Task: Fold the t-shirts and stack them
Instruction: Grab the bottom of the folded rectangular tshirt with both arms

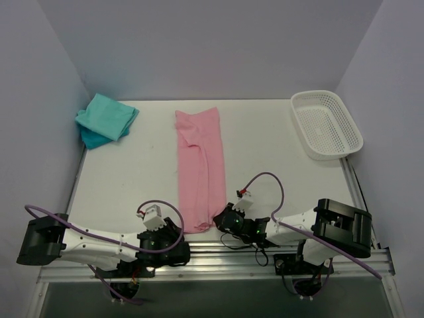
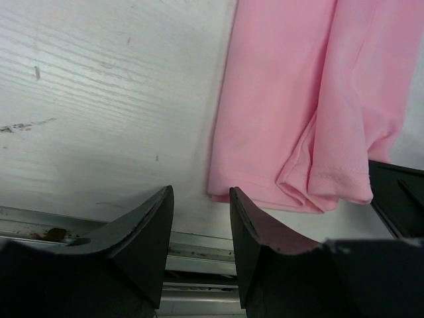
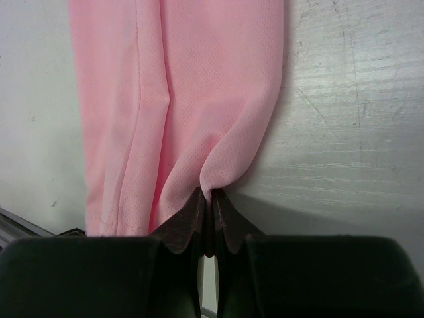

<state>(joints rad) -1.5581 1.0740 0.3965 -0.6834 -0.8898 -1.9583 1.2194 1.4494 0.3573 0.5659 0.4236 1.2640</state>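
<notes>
A light pink t-shirt point(image 1: 199, 169) lies folded into a long strip down the middle of the table. My right gripper point(image 1: 222, 218) is shut on the near right edge of the pink shirt point(image 3: 199, 99), pinching a small fold. My left gripper point(image 1: 173, 227) is open and empty just left of the shirt's near end point(image 2: 291, 119), low over the table's front edge. A folded teal t-shirt point(image 1: 106, 116) lies on a blue one point(image 1: 93, 139) at the far left corner.
A white mesh basket point(image 1: 326, 123) stands at the far right. The metal rail point(image 1: 218, 250) runs along the table's near edge under both grippers. Walls close in on the left, back and right.
</notes>
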